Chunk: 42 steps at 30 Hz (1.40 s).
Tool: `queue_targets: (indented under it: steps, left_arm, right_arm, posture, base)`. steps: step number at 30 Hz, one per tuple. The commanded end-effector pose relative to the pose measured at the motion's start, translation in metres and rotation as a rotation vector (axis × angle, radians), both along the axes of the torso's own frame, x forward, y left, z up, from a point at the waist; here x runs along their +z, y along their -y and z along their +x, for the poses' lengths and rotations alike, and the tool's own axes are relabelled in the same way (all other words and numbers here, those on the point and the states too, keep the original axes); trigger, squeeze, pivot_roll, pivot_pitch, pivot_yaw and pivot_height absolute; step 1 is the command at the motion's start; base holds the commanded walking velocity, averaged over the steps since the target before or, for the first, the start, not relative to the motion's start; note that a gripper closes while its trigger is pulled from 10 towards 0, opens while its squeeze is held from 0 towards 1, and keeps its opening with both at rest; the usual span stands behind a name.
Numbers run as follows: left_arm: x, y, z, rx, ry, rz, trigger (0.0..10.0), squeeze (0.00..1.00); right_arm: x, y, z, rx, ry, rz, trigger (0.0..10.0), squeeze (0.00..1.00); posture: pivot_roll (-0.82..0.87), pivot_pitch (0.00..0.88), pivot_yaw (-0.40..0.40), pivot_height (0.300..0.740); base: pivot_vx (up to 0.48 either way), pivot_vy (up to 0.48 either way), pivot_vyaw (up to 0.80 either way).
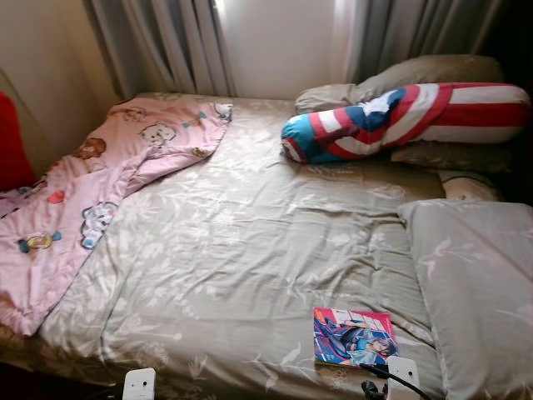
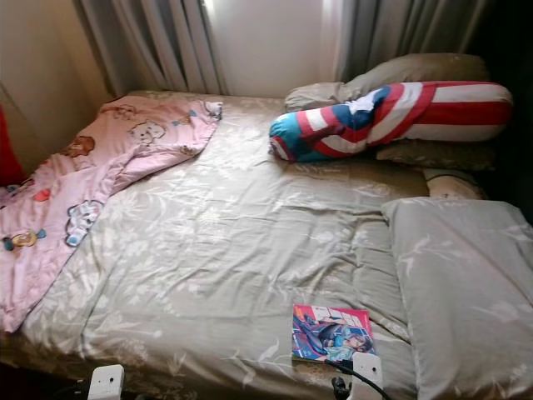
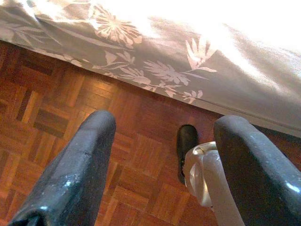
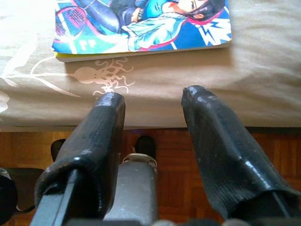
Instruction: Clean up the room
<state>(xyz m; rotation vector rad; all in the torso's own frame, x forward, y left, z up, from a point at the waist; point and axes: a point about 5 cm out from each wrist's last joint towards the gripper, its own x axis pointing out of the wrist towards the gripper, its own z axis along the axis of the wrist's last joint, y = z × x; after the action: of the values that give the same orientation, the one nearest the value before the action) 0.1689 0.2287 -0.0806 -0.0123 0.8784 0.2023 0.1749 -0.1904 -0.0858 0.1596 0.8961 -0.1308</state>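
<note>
while the bed (image 1: 250, 233) is covered by a beige leaf-patterned sheet, a colourful book (image 1: 353, 337) is seen lying flat near its foot edge on the robot's right, just beside a grey pillow (image 1: 475, 283). the right hand (image 4: 153, 101) is held with fingers spread and empty just short of the book, above the bed's edge and the wooden floor (image 3: 70, 117), and the left hand (image 3: 164, 127) is held wide and empty over the floor beside the bed. a pink blanket (image 1: 92, 183) is draped over the bed's left side, and a striped bolster (image 1: 400, 121) is laid against the pillows at its head.
</note>
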Motion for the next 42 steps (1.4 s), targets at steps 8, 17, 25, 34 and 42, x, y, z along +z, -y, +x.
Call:
queue_targets:
  steps: [8,17,25,34,42]
  left_arm:
    - [-0.003,-0.016,-0.016,0.013,-0.052,0.013,10.0,0.0]
    - [-0.005,-0.017,-0.022,0.014,-0.063,0.01,10.0,0.0]
    - [-0.005,-0.017,-0.022,0.013,-0.061,0.009,10.0,0.0]
    - [-0.005,-0.017,-0.022,0.017,-0.06,0.009,10.0,0.0]
    - [-0.005,-0.016,-0.022,0.018,-0.061,0.009,10.0,0.0]
  right_arm:
    - [-0.001,-0.005,0.0,0.049,-0.008,-0.015,10.0,0.0]
    - [-0.003,-0.006,-0.004,0.011,-0.026,-0.004,10.0,0.0]
    - [-0.003,-0.003,-0.006,0.0,-0.029,-0.004,10.0,0.0]
    - [-0.004,-0.003,-0.007,0.006,-0.034,-0.003,10.0,0.0]
    - [-0.004,-0.007,-0.007,0.014,-0.036,-0.003,10.0,0.0]
  posture:
    - [-0.05,0.113,0.018,0.74]
    - [-0.04,0.127,0.021,0.74]
    - [-0.04,0.13,0.02,0.74]
    - [-0.04,0.129,0.019,0.74]
    - [-0.04,0.129,0.015,0.74]
  base:
    - [0.0,0.39,0.22]
    - [0.0,0.392,0.22]
    - [0.0,0.401,0.0]
    - [0.0,0.399,0.0]
    - [0.0,0.399,0.0]
